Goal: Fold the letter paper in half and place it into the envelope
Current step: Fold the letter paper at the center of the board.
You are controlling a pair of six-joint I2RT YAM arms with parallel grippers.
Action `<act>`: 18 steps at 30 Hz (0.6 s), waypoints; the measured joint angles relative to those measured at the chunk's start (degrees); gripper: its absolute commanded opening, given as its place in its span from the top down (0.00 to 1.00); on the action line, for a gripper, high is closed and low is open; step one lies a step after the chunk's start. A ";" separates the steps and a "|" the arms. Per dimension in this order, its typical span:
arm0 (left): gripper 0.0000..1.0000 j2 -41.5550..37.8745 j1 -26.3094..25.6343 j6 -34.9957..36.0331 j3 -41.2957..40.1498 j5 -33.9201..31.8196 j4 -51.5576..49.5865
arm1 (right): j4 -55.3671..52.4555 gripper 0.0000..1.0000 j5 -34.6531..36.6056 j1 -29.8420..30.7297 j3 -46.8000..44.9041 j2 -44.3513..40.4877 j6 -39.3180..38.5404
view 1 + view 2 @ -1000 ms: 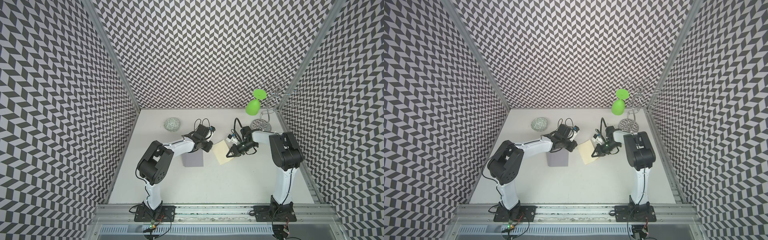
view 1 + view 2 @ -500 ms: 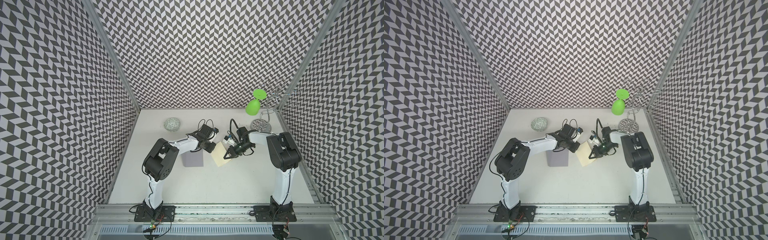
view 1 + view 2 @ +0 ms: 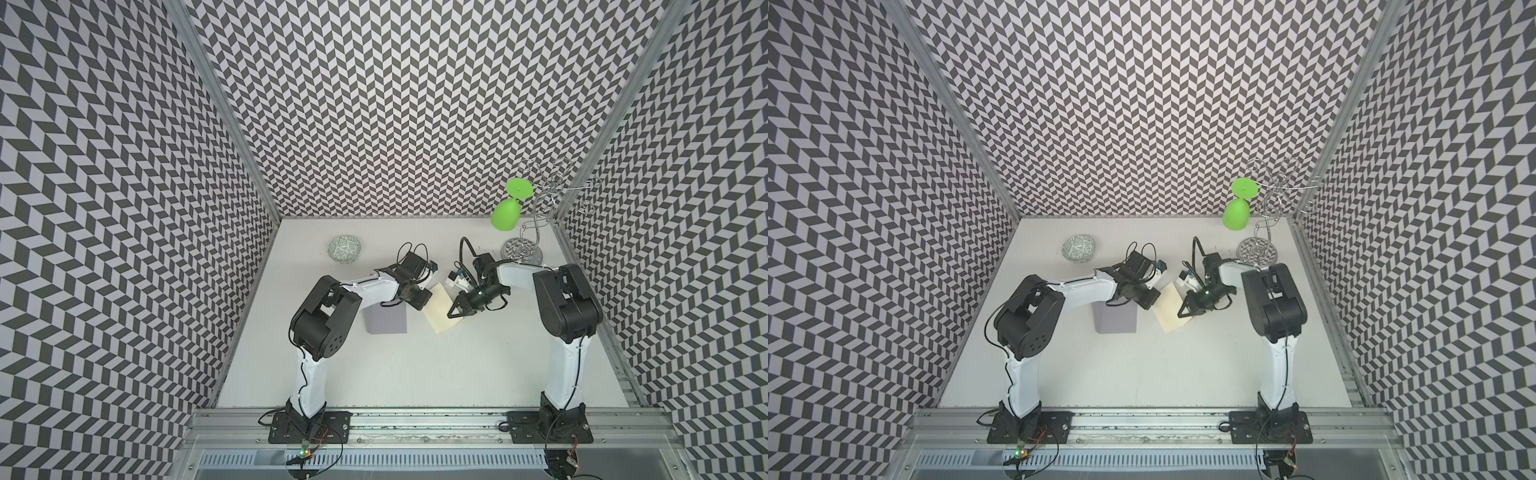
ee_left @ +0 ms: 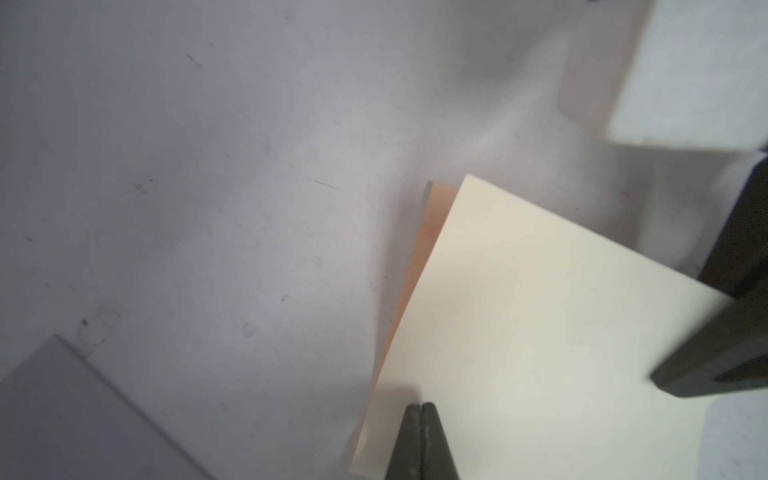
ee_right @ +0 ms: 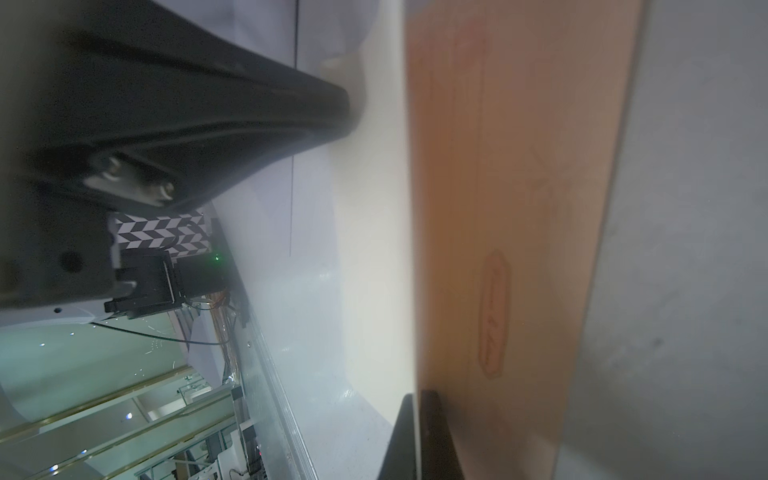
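Note:
In both top views the letter paper (image 3: 438, 309) (image 3: 1170, 312) lies mid-table, folded over with its cream back up. The left wrist view shows the peach face (image 4: 432, 232) peeking out beneath the cream half (image 4: 540, 311). My right gripper (image 3: 454, 313) (image 5: 415, 401) is shut on the paper's edge, and the sheet runs between its fingers. My left gripper (image 3: 420, 302) (image 4: 422, 406) is shut, its tips against the cream face near the paper's other edge. The grey-lavender envelope (image 3: 386, 321) (image 3: 1116, 321) (image 4: 62, 415) lies flat just left of the paper, partly under the left arm.
A patterned bowl (image 3: 344, 249) sits at the back left. A wire rack (image 3: 536, 224) at the back right carries an upturned green glass (image 3: 506, 214). Patterned walls close in three sides, and a metal rail (image 3: 415, 417) runs along the front.
My left gripper has moved right from above the envelope onto the paper and has shut. My right gripper has shifted slightly left, still holding the paper.

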 measured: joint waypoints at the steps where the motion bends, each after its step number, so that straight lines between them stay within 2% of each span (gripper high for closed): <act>1: 0.97 0.00 -0.02 0.02 -0.07 0.00 0.00 | -0.15 1.00 0.35 0.00 0.22 0.00 0.00; 10: 0.97 -0.66 -0.09 -0.20 -1.84 -0.15 2.12 | -4.11 1.00 4.81 0.00 5.07 1.46 0.48; 11: 0.97 -0.68 -0.09 -0.28 -1.92 -0.13 2.21 | -4.48 0.98 5.64 0.11 5.68 1.57 0.85; 13: 0.97 -0.76 -0.09 -0.63 -2.12 -0.09 2.47 | -4.52 0.89 7.78 0.57 6.54 1.49 1.79; 17: 0.98 -1.14 -0.11 -1.99 -2.86 0.76 2.86 | -3.06 0.59 11.32 1.66 7.30 -0.09 4.11; 18: 0.98 -1.25 -0.13 -2.40 -3.02 1.31 2.82 | -2.34 0.56 12.63 2.10 7.39 -0.70 4.72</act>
